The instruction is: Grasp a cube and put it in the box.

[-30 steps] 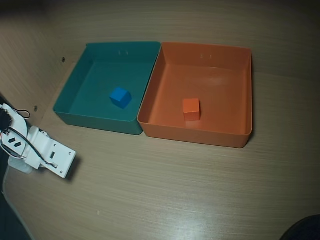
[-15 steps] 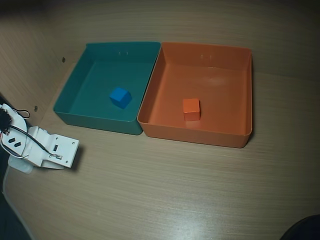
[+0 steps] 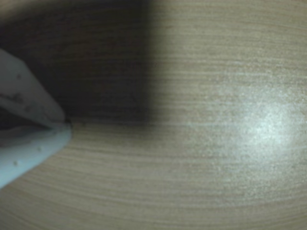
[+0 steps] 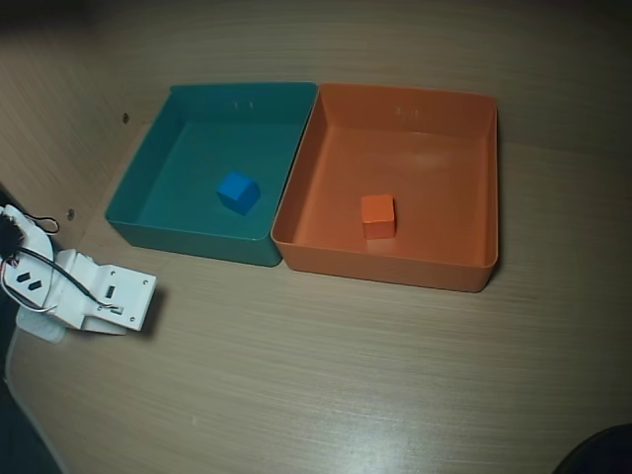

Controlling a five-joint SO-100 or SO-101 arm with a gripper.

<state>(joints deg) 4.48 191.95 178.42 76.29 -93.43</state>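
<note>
Orange cube inside orange box, gripper closed, empty — over bare table.

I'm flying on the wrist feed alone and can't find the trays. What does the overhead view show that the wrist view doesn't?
Only the overhead view shows the large shallow orange plastic tray with the small matte orange cube inside it, the teal plastic tray beside it holding a small blue cube, and the white arm body at the left edge.

Only the wrist view shows the white gripper, fingertips meeting, nothing between them.

Both show the wood-grain table.
</note>
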